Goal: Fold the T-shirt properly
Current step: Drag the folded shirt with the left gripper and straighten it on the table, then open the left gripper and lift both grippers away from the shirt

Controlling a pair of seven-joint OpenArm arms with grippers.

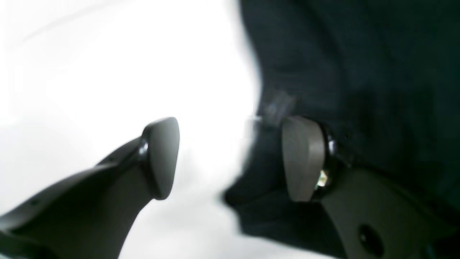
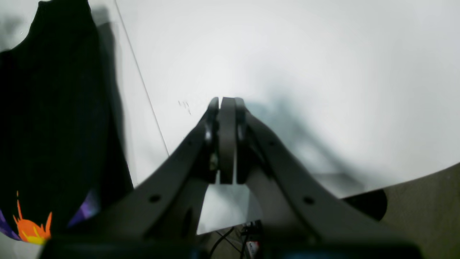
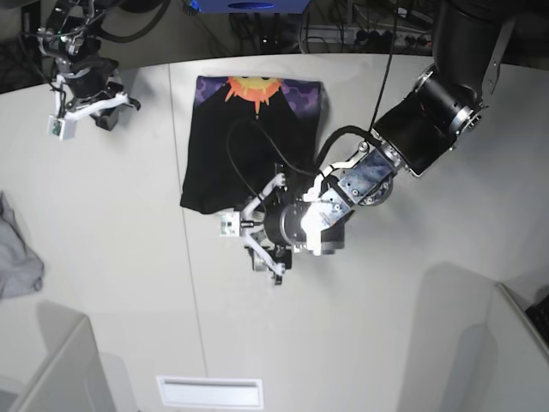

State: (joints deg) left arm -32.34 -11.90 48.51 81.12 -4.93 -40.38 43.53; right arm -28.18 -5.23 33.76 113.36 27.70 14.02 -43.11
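The black T-shirt (image 3: 249, 146) lies folded on the white table, with its orange sun print (image 3: 256, 88) at the far edge. My left gripper (image 3: 253, 230) is at the shirt's near edge. In the left wrist view this gripper (image 1: 233, 158) is open: one pad (image 1: 303, 158) is over the black T-shirt (image 1: 359, 72), the other over bare table, and nothing is pinched. My right gripper (image 3: 94, 107) is far off at the back left. Its pads are pressed together on nothing (image 2: 227, 104), and the T-shirt (image 2: 54, 108) lies to its right.
A small light grey cloth (image 3: 17, 249) lies at the table's left edge. A seam (image 3: 193, 283) runs across the white table. A slotted vent (image 3: 210, 390) sits at the near edge, with partition panels at both near corners. Cables hang past the table rim (image 2: 230, 237).
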